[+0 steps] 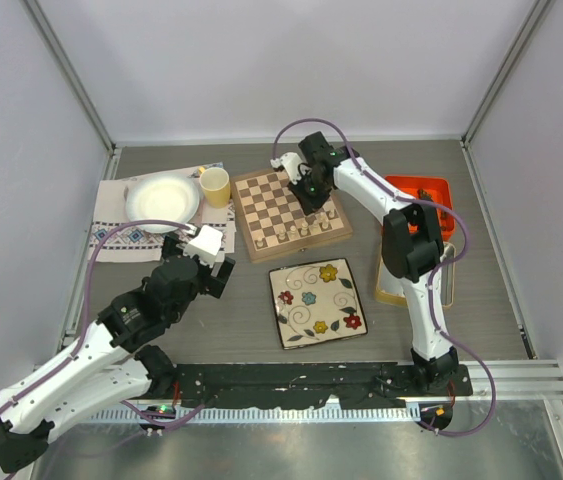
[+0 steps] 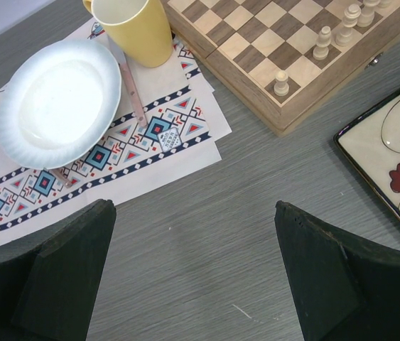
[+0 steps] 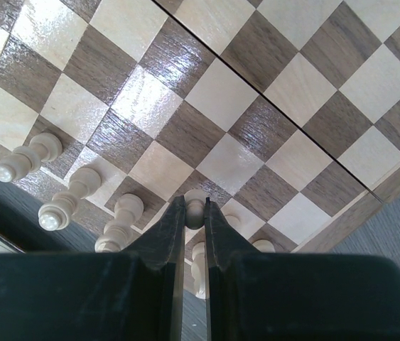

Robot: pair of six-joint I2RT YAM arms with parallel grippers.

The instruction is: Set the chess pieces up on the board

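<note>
Two end effectors, L to R: the left end effector [image 2: 194,273] hangs over the bare surface [image 2: 207,213] beside the placemat [image 2: 43,185], fingers wide apart, holding nothing. On the mat you have 1 white plate [image 2: 57,99] and 1 yellow cup [image 2: 132,28]. Next is 1 board [image 1: 276,205], approx. mid-surface, w/ 1 floral plate [image 1: 318,302] just in front of it. The right end effector [image 3: 194,213] is over the board's near-right part, fingers clamped on the upper part of 1 pale piece [image 3: 195,202].

Chess pieces [image 3: 68,202]: you see 3 pale ones standing free left of the fingers, 1 in the grip, and min. 2 more half hidden behind the fingers. So 6 or more; the exact no. I cannot tell. No dark ones are visible on the board. Far right is 1 orange tray [image 1: 439,190]; its content is too small to read.

Handling, my judgement: the pieces are light, stiff wood, smooth & round, w/ a narrow base, so they slip and tip easily. Take each at the neck under the head, keep it upright, and mind the close neighbours.
</note>
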